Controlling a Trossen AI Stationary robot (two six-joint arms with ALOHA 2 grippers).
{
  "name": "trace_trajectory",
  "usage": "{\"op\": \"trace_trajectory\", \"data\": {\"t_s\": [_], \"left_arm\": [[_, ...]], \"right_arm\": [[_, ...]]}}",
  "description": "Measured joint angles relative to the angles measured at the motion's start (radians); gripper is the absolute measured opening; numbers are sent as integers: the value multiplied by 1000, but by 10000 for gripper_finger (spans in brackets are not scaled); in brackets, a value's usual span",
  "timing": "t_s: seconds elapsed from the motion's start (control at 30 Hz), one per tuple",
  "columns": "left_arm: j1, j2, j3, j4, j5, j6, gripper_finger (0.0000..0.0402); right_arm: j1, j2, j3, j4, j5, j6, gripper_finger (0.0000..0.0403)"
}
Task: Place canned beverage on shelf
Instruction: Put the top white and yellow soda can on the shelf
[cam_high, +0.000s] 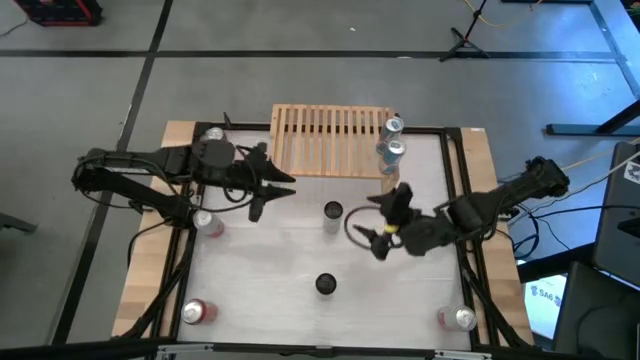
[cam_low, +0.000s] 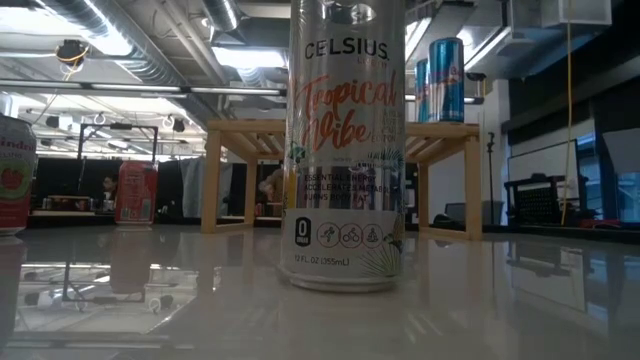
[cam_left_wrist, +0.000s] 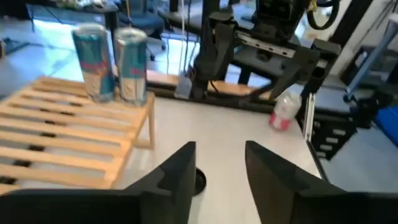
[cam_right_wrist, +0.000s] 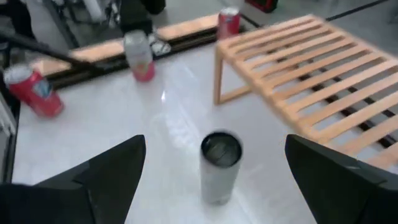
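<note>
two blue-and-silver cans (cam_high: 391, 138) stand at the right end of the low light-wood slatted shelf (cam_high: 325, 140) along the table's far edge.

a white-and-silver can (cam_right_wrist: 220, 164) stands upright on the glossy white table (cam_high: 270, 280) in front of the shelf, below and to the left of the wide-spread, empty fingers of the right gripper (cam_high: 385, 222); the left gripper (cam_high: 268, 189), partly parted and empty, hovers by the shelf's left front corner. red cans (cam_high: 200, 311) stand along the table's left edge.
</note>
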Motion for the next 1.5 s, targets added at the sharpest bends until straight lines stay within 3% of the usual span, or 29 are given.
{"op": "trace_trajectory", "data": {"t_s": [0.33, 0.53, 0.77, 1.0, 1.17, 1.27, 1.5], "left_arm": [[-80, 97, 0, -19, -14, -57, 135], [-118, 106, -18, -93, -17, -79, 121], [-97, 4, -159, -80, 16, -73, 112], [-76, -178, -266, -87, 35, -67, 110], [-76, -285, -295, -117, 27, -52, 110], [-76, -317, -296, -129, 21, -41, 110], [-77, -327, -296, -149, 20, -25, 110]], "right_arm": [[11, 83, -50, 64, -186, 14, 374], [14, 98, -149, 116, -187, 81, 374], [-73, 97, -177, 205, -191, 97, 374], [-198, 101, -163, 345, -289, 47, 374], [-238, 165, -27, 310, -307, -24, 374], [-249, 225, 81, 200, -310, -57, 374], [-199, 277, 202, -108, -290, 86, 374]]}}
